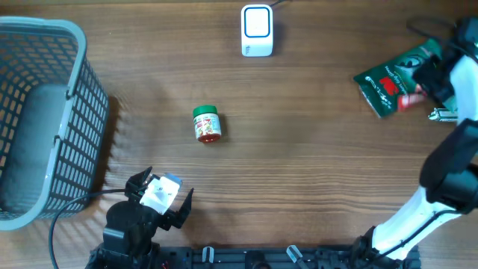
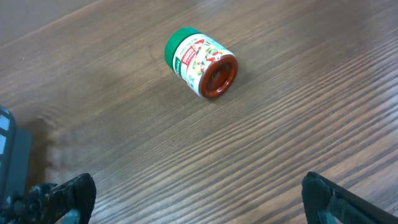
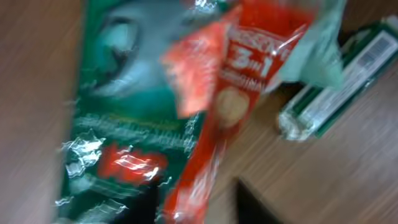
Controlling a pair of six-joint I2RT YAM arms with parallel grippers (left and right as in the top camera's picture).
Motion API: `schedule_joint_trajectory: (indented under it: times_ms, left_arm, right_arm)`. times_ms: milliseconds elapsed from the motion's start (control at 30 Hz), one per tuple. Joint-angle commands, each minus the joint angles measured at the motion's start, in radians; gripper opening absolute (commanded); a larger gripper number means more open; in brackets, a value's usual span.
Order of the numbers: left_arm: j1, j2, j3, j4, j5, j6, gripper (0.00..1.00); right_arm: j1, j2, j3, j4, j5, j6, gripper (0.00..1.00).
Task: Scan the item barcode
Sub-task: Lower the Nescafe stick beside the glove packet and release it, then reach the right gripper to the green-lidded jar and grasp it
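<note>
Wooden surface (image 1: pixel 314 187). Grey mesh basket (image 1: pixel 89 112) stands at its left edge.

Left tool (image 1: pixel 163 196): near front edge, just right of basket, fingers fully apart, holding and touching nothing.

Right tool (image 3: pixel 196 202): far right, over green packet (image 1: pixel 392 78). Fingers apart, red sachet (image 3: pixel 249 68) between them; bare wood shows between the sachet and one finger. Contact with the other finger: cannot tell, wrist view blurred.

Sachet lies across the packet's edge, with a green-white stick pack (image 3: pixel 336 74) beside it.

White scanner (image 1: pixel 257 30): back centre, well apart from sachet.

Green-lidded jar (image 1: pixel 207 124): on its side, mid-surface.
</note>
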Motion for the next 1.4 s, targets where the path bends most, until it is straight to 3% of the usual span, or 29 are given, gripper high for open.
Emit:
schedule_joint_trajectory:
  times_ms: [0,33,133,233,300,400,433,533,633,900,1000,1067,1167,1367]
  left_arm:
    - [0.006,-0.005,-0.005,0.003,0.001,0.013,1.00]
    - [0.006,-0.005,-0.005,0.003,0.001,0.013,1.00]
    - [0.006,-0.005,-0.005,0.003,0.001,0.013,1.00]
    - [0.006,-0.005,-0.005,0.003,0.001,0.013,1.00]
    - [0.006,-0.005,-0.005,0.003,0.001,0.013,1.00]
    - [0.006,-0.005,-0.005,0.003,0.001,0.013,1.00]
    - [0.006,-0.005,-0.005,0.003,0.001,0.013,1.00]
    - [0.006,-0.005,-0.005,0.003,0.001,0.013,1.00]
    - [0.006,-0.005,-0.005,0.003,0.001,0.013,1.00]
    - [0.006,-0.005,-0.005,0.003,0.001,0.013,1.00]
    - [0.006,-0.005,-0.005,0.003,0.001,0.013,1.00]
    - [0.006,-0.005,-0.005,0.003,0.001,0.013,1.00]
    - [0.006,-0.005,-0.005,0.003,0.001,0.013,1.00]
    - [0.006,-0.005,-0.005,0.003,0.001,0.013,1.00]
  right_arm:
    - [-0.104,0.002,0.019,-0.039,-0.198,-0.126,0.79]
    - [-0.119,-0.018,0.072,-0.094,-0.214,-0.125,1.00]
    - [-0.089,-0.128,0.159,-0.244,-0.303,-0.082,1.00]
    - [0.068,-0.233,0.158,-0.325,-0.702,-0.226,1.00]
    - [0.268,-0.236,0.142,-0.325,-0.809,-0.338,1.00]
    - [0.627,-0.235,0.030,-0.161,-0.799,-0.325,1.00]
    - [0.717,-0.235,0.001,-0.097,-0.743,-0.293,1.00]
    - [1.001,-0.203,-0.019,0.021,-0.278,-0.076,1.00]
    - [1.167,-0.083,-0.019,0.118,-0.079,0.033,1.00]
    - [1.231,0.182,-0.018,0.252,-0.020,0.214,0.99]
    - [1.232,0.195,-0.018,0.237,-0.066,0.212,0.79]
    - [1.228,0.193,-0.018,0.203,-0.101,0.207,0.70]
    - [1.181,0.158,0.021,0.064,-0.107,0.137,0.42]
    - [1.095,0.012,0.024,0.114,0.081,-0.015,0.41]
